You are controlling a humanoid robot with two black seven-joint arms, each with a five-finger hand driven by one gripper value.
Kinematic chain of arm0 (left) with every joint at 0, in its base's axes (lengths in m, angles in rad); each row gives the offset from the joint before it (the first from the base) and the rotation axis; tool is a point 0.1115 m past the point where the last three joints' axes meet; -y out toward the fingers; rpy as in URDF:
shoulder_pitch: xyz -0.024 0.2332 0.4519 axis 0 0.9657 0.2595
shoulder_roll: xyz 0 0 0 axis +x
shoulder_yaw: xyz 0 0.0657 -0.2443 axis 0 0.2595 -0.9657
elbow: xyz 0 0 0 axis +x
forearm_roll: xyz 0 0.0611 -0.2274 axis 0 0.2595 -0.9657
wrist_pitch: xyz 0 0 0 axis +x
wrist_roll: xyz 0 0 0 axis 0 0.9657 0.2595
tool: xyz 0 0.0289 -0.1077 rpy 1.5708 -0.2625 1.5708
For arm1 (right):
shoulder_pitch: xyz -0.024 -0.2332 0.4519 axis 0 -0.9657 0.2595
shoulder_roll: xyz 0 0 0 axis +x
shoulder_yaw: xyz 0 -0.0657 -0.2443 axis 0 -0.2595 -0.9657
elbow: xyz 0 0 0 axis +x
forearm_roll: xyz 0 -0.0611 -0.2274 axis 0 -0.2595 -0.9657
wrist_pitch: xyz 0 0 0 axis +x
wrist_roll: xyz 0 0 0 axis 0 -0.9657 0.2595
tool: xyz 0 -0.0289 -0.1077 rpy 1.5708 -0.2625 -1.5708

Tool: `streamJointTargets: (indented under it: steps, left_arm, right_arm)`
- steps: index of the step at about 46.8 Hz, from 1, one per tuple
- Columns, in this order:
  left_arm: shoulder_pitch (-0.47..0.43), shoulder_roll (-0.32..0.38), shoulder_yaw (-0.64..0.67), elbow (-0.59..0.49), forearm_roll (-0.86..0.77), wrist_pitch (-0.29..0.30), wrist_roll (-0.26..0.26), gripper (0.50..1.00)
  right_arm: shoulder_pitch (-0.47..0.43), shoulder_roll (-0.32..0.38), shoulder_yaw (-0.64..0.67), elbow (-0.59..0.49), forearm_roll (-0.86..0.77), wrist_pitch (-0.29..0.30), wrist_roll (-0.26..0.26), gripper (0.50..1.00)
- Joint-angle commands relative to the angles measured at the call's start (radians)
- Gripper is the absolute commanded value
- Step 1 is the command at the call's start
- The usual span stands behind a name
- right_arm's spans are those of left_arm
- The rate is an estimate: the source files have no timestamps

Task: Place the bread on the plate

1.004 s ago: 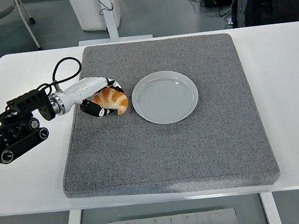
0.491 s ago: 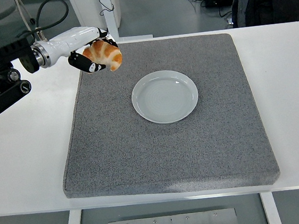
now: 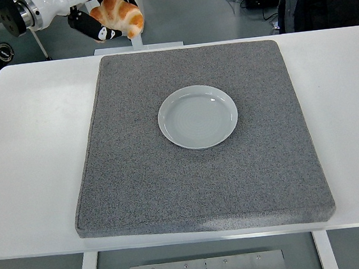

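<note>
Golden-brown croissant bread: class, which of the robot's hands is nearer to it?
Left. The left hand grips the golden-brown croissant bread at the picture's top left, high above the grey mat. The right hand is out of view.

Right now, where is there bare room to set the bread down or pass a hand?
The plate is empty, and the grey mat is bare all round it. White table strips left and right of the mat are free too. Only the top-left corner is crowded, where the left hand holds the bread aloft.
</note>
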Motion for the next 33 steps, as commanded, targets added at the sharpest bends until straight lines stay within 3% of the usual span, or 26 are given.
streamJointTargets:
  steps: [1, 14, 33]
  left_arm:
    - [-0.019, -0.008, 0.001, 0.000, 0.000, -0.003, 0.001, 0.500]
    - [-0.068, -0.056, 0.002, 0.000, 0.000, -0.020, 0.001, 0.500]
    - [-0.085, -0.194, 0.004, 0.001, 0.007, -0.025, 0.011, 0.500]
  right_arm:
    - [0.000, 0.000, 0.000, 0.000, 0.000, 0.001, 0.000, 1.000]
    - [0.000, 0.000, 0.000, 0.000, 0.000, 0.001, 0.000, 1.000]
    - [0.000, 0.000, 0.000, 0.000, 0.000, 0.000, 0.000, 1.000]
